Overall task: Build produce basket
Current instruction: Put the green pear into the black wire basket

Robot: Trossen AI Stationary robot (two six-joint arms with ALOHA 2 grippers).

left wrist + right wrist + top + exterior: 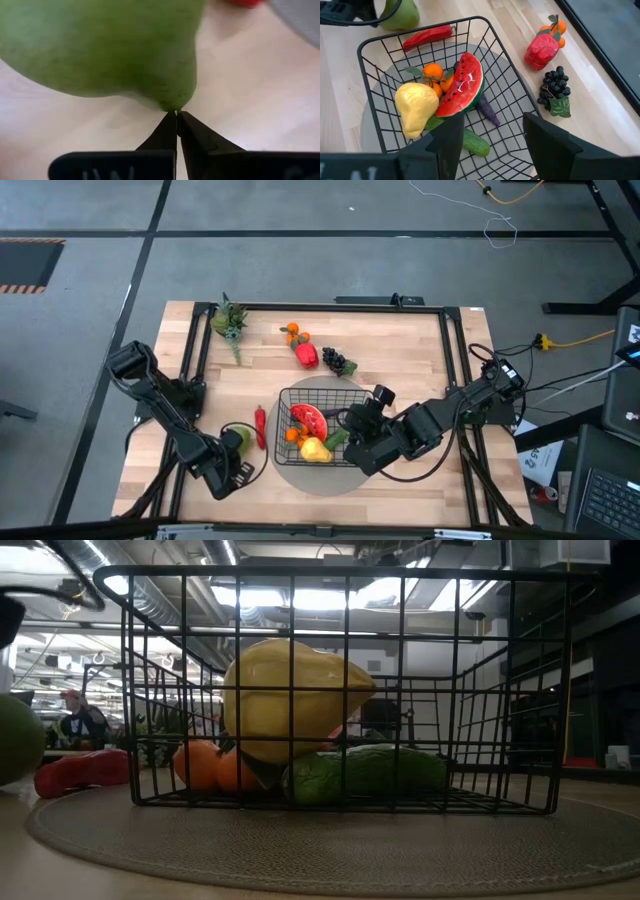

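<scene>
Table (400, 350): pale wood, with a round grey mat (300, 475) near your front edge.
Basket (285, 405): black wire, sitting on the mat. Already in it are a watermelon slice (462, 87), a yellow fruit (415, 107), oranges (434, 72), a cucumber (472, 142) and an eggplant (487, 110).
Loose produce: a chili (260, 425) lies just left of the basket. A red pepper (306, 355), more oranges (291, 333) and grapes (338, 362) lie beyond its far side. A leafy sprig (230, 320) sits at the far left.
Right gripper (492, 135): you have it hovering over the basket's right side, fingers spread, holding nothing.
Left gripper (177, 116): low beside the chili, fingers pressed together at the narrow end of a green pear (100, 45). Whether they pinch its stem or merely touch it, you cannot tell.
Step in hand: picking up the pear, judged from that closure.
Next move: lift gently and check the pear comes up. If it does, carry it right, clear the basket wall and release inside. If not, reopen and take a wider hold.
</scene>
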